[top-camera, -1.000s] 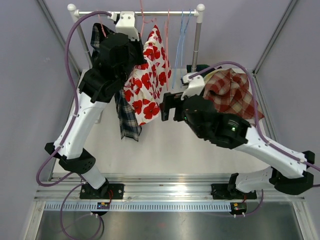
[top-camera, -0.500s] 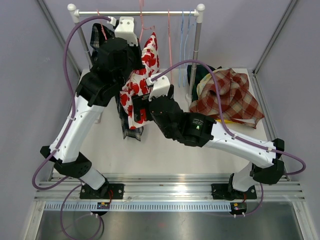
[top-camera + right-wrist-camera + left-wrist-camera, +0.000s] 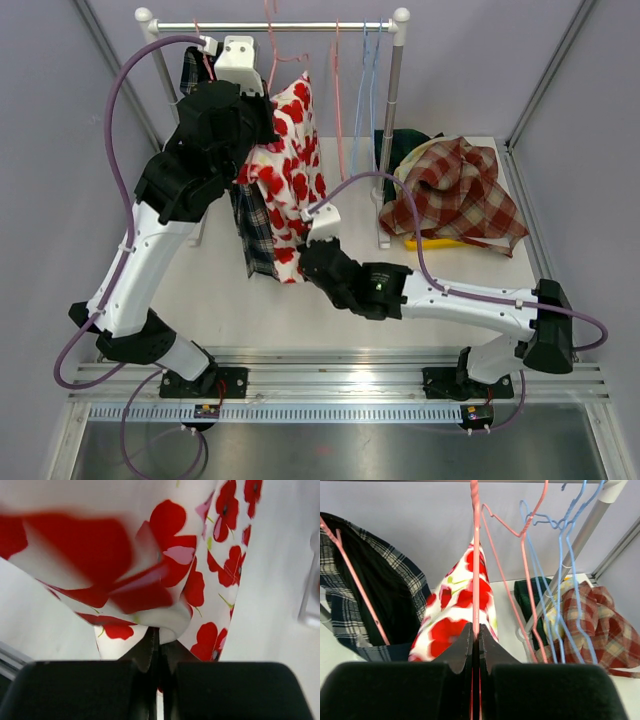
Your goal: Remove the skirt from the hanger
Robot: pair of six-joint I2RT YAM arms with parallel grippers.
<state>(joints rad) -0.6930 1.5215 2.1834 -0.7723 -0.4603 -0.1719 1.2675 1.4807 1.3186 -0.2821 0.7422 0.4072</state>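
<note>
The skirt [image 3: 290, 165], white with red poppies, hangs on a pink wire hanger [image 3: 476, 555] under the rail. My left gripper [image 3: 476, 630] is shut on that hanger's wire just above the skirt [image 3: 452, 620]; in the top view it [image 3: 262, 112] sits at the skirt's upper left. Lower down, my right gripper [image 3: 303, 258] is at the skirt's bottom edge. In the right wrist view its jaws [image 3: 159, 641] are shut on a fold of the skirt's hem [image 3: 195, 580], and the cloth bunches over the fingertips.
A dark plaid garment [image 3: 255, 235] hangs on another pink hanger left of the skirt. Empty pink [image 3: 338, 100] and blue [image 3: 368, 90] hangers hang from the rail [image 3: 300, 25]. The rack post [image 3: 393, 110] and a red plaid pile [image 3: 460, 190] stand at the right.
My right arm moved down and slightly left from beside the skirt to the skirt's bottom edge and shut on the hem. The left arm shifted slightly left, still holding the hanger.
</note>
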